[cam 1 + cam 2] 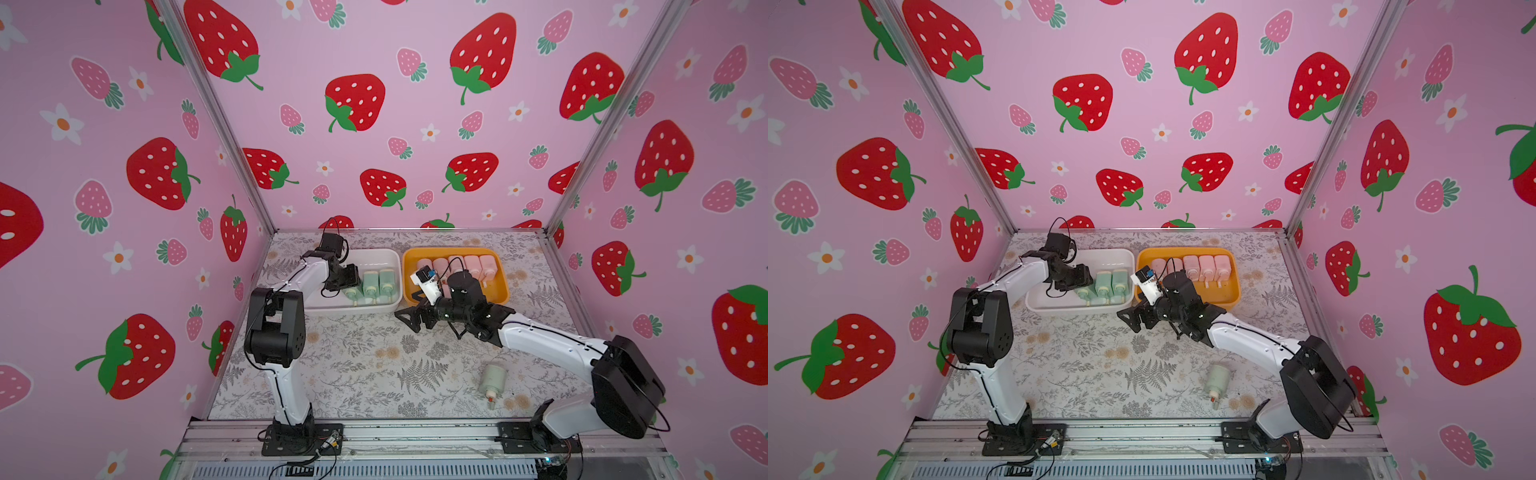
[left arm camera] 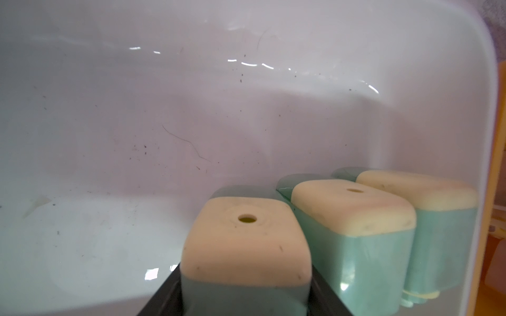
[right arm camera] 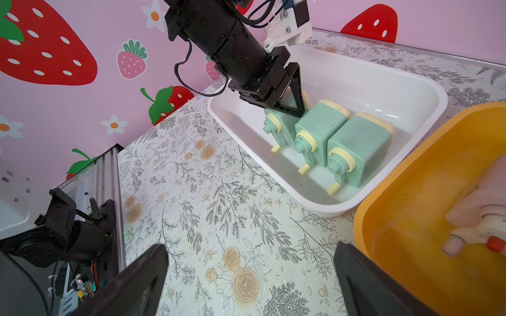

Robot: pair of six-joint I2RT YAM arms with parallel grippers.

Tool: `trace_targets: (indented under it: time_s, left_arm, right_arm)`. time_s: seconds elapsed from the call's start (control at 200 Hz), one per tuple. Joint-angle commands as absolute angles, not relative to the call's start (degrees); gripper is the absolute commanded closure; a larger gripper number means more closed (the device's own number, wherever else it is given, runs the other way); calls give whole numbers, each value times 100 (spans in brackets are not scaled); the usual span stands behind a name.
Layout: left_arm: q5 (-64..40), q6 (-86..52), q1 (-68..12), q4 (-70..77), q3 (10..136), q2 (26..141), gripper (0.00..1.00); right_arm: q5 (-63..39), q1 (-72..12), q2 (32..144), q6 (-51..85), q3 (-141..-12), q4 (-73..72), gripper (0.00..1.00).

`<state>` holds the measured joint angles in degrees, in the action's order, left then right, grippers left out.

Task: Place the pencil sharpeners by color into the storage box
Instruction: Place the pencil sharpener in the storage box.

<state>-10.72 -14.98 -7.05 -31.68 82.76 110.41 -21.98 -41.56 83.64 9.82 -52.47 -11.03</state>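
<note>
Left end effector [image 3: 284,109]: clamped on mint green sharpener [image 2: 246,246] inside white bin [image 3: 383,82]. Right end effector [image 1: 409,319]: spread wide, empty, over floral tabletop [image 1: 374,374].

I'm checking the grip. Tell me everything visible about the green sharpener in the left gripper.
The green sharpener is a boxy, round-edged block of smooth mint plastic. One end has a cream cap with a small round hole; the other carries a cream collar, a green neck and a cream crank knob. It lies low in the white tub, beside two other green sharpeners, clamped between the black fingers of the left gripper.
</note>
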Motion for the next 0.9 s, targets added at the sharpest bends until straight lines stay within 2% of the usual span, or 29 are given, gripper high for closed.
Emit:
trace_targets:
  time_s: [0.0, 0.185, 0.725, 0.895]
  left_arm:
    - [-1250, -1458, -703, -3342, 8526, 11153, 46]
    - [-1281, -1508, -703, -3470, 8683, 11220, 32]
    - [-1126, -1601, -687, -3592, 8766, 11013, 29]
    - [-1189, -1863, -642, -3306, 8525, 10675, 23]
  right_arm:
    - [-2239, -4209, 8275, 940, -5177, -1098, 0]
    - [-2242, -4207, 8263, 941, -5159, -1105, 0]
    - [-2232, -4213, 8242, 888, -5127, -1080, 0]
    - [-2181, -4213, 8237, 870, -5133, -1073, 0]
